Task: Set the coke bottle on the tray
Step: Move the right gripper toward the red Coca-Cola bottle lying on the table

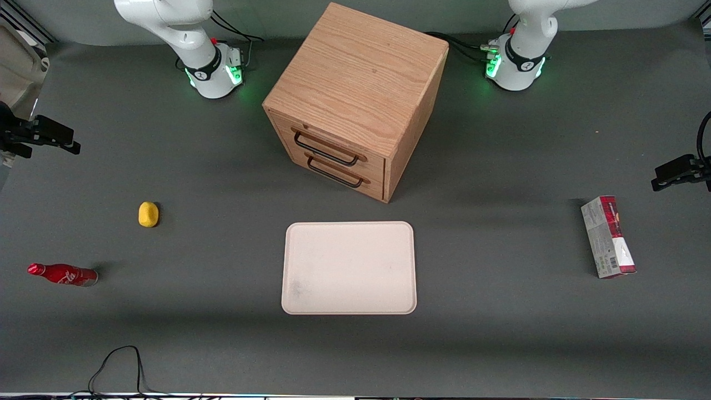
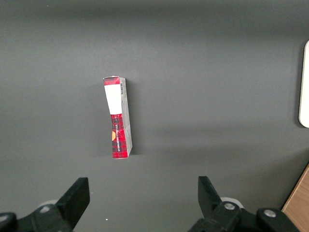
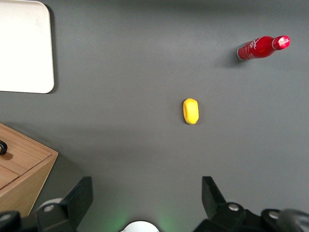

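The dark grey table (image 1: 500, 333) carries a wooden drawer cabinet (image 1: 355, 100), with the tray (image 1: 349, 268) lying flat in front of its drawers. The coke bottle (image 1: 62, 274) stands upright toward the working arm's end, near a yellow object (image 1: 148, 214). A red-and-grey carton (image 1: 607, 236) lies toward the parked arm's end; the gripper (image 3: 145, 200) hangs open above the table.

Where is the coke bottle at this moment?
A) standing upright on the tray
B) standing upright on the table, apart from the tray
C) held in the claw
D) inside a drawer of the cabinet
B: the coke bottle stands upright on the table, well apart from the bare tray; the open claw hangs above the table, holding nothing.
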